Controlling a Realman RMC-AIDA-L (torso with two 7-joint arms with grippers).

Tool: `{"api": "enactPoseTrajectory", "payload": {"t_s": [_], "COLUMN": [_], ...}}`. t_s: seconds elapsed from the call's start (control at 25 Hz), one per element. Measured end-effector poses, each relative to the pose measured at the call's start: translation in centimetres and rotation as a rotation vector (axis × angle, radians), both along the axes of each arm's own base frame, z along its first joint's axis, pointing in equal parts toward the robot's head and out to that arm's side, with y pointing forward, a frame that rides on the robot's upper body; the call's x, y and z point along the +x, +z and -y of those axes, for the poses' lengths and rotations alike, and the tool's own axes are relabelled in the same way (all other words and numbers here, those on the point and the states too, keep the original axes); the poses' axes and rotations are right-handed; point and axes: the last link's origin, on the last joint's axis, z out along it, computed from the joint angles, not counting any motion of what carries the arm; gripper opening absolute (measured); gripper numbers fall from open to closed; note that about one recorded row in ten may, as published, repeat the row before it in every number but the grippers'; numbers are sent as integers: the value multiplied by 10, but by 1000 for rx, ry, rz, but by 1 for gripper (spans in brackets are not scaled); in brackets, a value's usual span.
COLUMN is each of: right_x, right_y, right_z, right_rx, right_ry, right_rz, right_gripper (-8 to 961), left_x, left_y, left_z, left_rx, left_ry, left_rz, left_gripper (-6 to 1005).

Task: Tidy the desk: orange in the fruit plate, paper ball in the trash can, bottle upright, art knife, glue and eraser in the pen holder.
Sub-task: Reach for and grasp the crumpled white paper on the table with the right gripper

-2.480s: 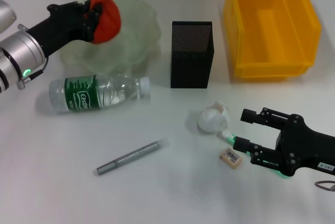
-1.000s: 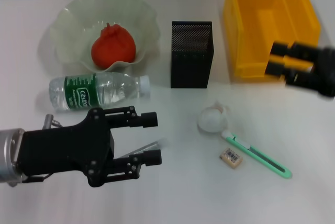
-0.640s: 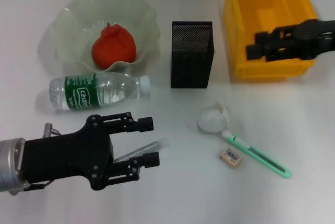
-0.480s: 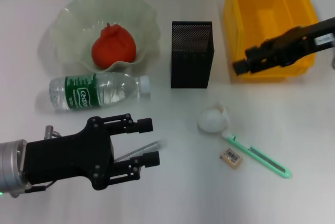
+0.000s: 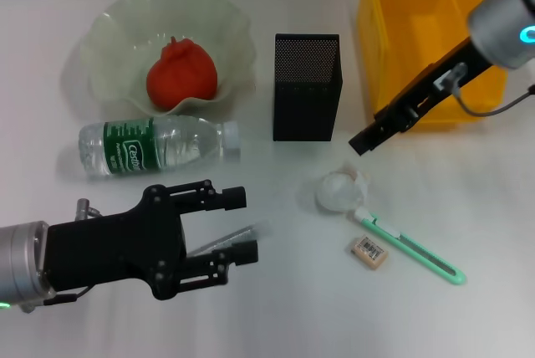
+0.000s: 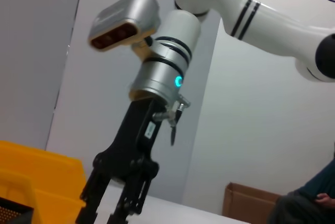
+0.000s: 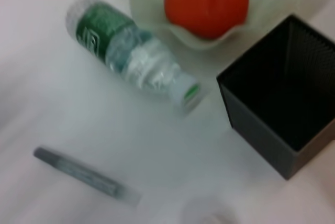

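Black left claw (image 5: 236, 224) wide apart, empty, over grey glue stick (image 5: 224, 242).

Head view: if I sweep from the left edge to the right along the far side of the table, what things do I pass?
The fruit plate with the orange in it → the pen holder → the trash can.

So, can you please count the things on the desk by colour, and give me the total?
Red-orange: 1, orange
Pale green: 1, fruit plate
Green: 2, bottle, art knife
Black: 1, pen holder
Yellow: 1, trash can
White: 1, paper ball
Beige: 1, eraser
Grey: 1, glue stick
Total: 9
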Motion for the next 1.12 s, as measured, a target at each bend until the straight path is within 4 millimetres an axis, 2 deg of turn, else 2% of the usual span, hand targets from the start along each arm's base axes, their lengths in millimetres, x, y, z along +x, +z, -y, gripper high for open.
{"api": "enactPoseTrajectory", "payload": {"t_s": [0.16, 0.36, 0.6, 1.12], "right_x": [1, 4, 12, 17], "right_y": [-12, -19, -30, -53], "right_z": [-2, -6, -6, -1], "right_rx": [-24, -11, -23, -49], "right_ry": [-26, -55, -79, -70], "right_rz": [37, 45, 51, 57], "right_gripper": [648, 635, 620, 587], "left_x": [3, 4, 5, 2], "left_y": [-2, -5, -6, -10], "left_z": [-1, -2, -5, -8], "left_rx": [-17, -25, -19, -6], "left_ry": [-21, -30, -27, -2], "left_rz": [-11, -22, -29, -49], "left_gripper": [627, 740, 792, 791]}}
